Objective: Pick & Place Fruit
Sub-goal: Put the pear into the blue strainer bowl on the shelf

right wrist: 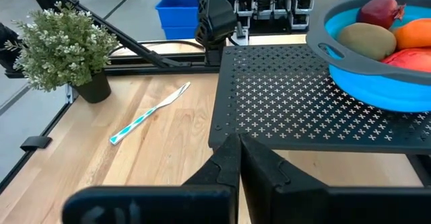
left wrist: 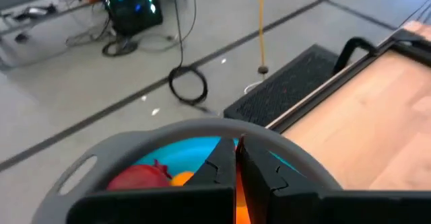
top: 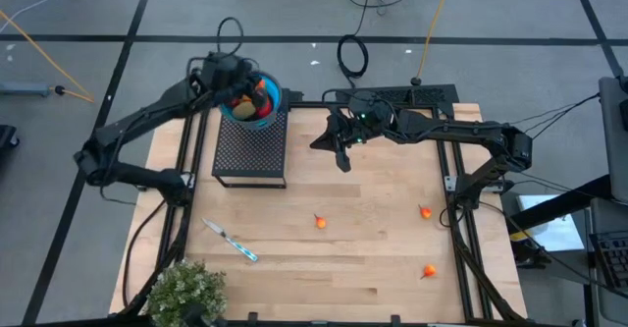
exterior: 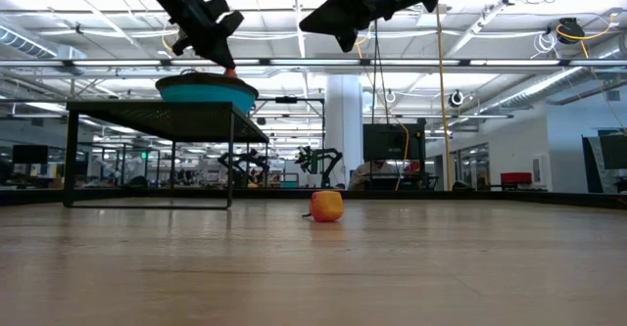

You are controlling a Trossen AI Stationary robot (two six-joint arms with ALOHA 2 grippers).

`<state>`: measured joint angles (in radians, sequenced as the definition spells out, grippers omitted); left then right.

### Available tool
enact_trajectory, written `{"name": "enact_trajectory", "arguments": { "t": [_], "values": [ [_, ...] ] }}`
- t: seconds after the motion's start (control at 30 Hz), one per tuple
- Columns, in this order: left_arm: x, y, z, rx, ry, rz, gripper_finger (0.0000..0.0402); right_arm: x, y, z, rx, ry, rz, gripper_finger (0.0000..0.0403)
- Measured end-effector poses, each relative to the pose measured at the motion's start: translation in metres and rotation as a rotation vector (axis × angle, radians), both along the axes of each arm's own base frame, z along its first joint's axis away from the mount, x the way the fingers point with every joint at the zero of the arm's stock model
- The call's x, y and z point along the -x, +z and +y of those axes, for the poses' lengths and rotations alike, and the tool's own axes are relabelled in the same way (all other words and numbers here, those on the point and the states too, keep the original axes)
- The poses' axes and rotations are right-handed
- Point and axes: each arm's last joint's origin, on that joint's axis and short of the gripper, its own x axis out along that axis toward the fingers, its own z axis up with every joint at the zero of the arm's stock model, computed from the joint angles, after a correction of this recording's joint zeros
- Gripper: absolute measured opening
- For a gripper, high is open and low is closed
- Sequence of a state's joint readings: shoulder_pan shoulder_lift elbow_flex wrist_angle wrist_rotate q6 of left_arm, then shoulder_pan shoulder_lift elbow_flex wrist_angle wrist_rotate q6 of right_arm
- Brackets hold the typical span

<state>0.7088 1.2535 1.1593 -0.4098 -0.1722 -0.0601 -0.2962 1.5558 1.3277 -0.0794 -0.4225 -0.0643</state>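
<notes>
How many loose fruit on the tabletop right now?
3 small orange fruit on the bare wood: one mid-table, one near the right edge, one toward the front right corner. More sit in the blue bowl; some may be hidden.

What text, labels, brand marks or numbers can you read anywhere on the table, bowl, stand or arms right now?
None: no view shows readable text.
Blue bowl, black perforated stand, blue-and-white stick: no markings visible.
Left gripper and right gripper: plain dark fingers, no labels visible.
Room behind the table in the low view: any signs too small to read.

orange fruit on table, bowl on rack
</notes>
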Motion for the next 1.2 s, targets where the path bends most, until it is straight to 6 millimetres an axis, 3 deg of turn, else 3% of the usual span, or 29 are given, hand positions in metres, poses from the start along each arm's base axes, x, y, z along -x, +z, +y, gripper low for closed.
{"name": "enact_trajectory", "arguments": {
  "t": [0.3, 0.5, 0.83, 1.2],
  "values": [
    [-0.016, -0.011, 0.028, 0.133, 0.000, 0.048, 0.0000, 0.001, 0.000, -0.002, 0.000, -0.008, 0.001, 0.0001],
    [-0.013, -0.018, 0.031, 0.210, 0.108, 0.043, 0.0000, 0.001, 0.000, -0.003, 0.000, -0.010, 0.001, 0.0000],
    [-0.011, -0.018, 0.034, 0.309, 0.248, -0.109, 0.0000, 0.002, 0.000, -0.009, 0.000, -0.025, 0.001, 0.0000],
    [-0.017, -0.028, 0.042, 0.339, 0.289, -0.125, 0.0000, 0.002, 0.000, -0.009, -0.001, -0.024, 0.001, 0.0000]
  ]
}}
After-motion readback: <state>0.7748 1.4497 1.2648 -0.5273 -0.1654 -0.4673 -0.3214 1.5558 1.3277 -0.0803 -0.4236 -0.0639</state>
